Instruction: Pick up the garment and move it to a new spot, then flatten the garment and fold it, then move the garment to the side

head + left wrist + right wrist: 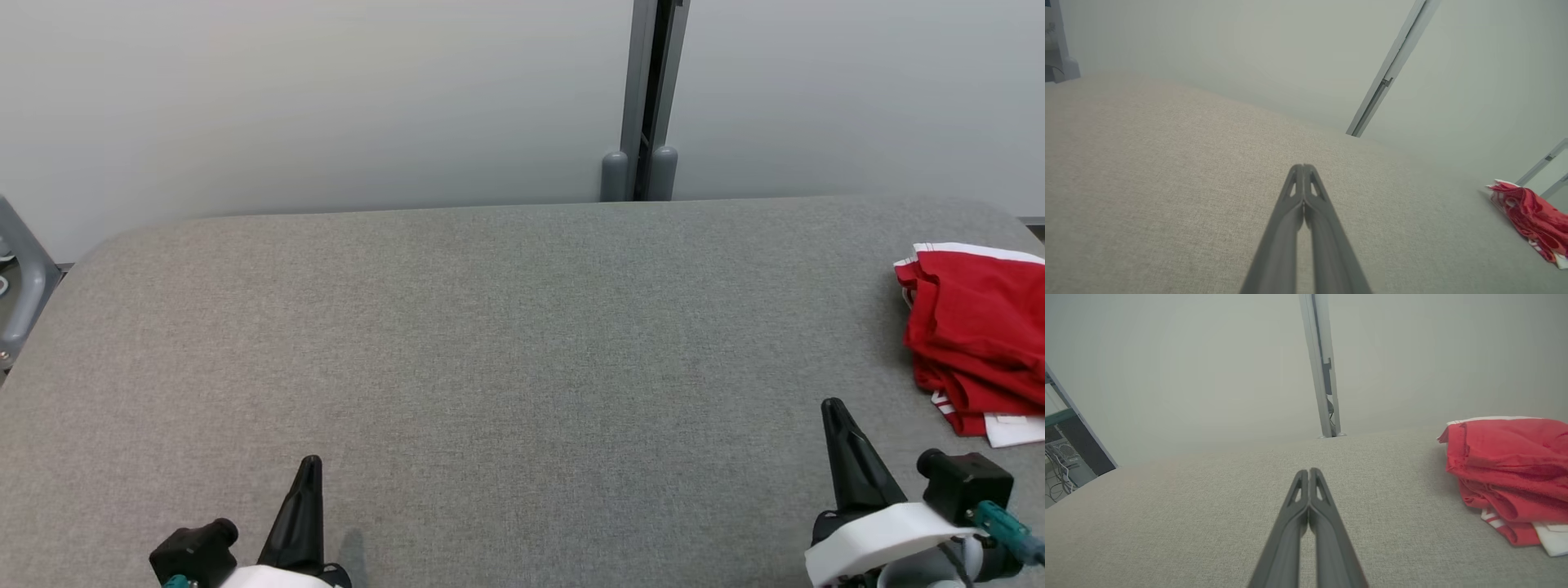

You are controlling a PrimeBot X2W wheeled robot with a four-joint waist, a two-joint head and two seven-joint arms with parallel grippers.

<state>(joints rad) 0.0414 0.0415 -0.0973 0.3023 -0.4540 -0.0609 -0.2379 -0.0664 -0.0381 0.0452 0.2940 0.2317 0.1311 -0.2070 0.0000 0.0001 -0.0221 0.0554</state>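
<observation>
Running off-frame right of the closed, empty right gripper (833,407), the red garment (976,327) sits on the grey counter (490,327); the left gripper (310,462) is likewise closed and empty; pale wall (326,98) beyond.

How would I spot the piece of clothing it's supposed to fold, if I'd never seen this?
Find the wide grey cloth-covered table before the pale wall. At its edge on the robot's right lies the garment, folded in a stack. It is bright red with white trim, unlike the plain grey around it.

Matt grey woven tabletop (490,343); soft red cloth garment (976,327)
</observation>
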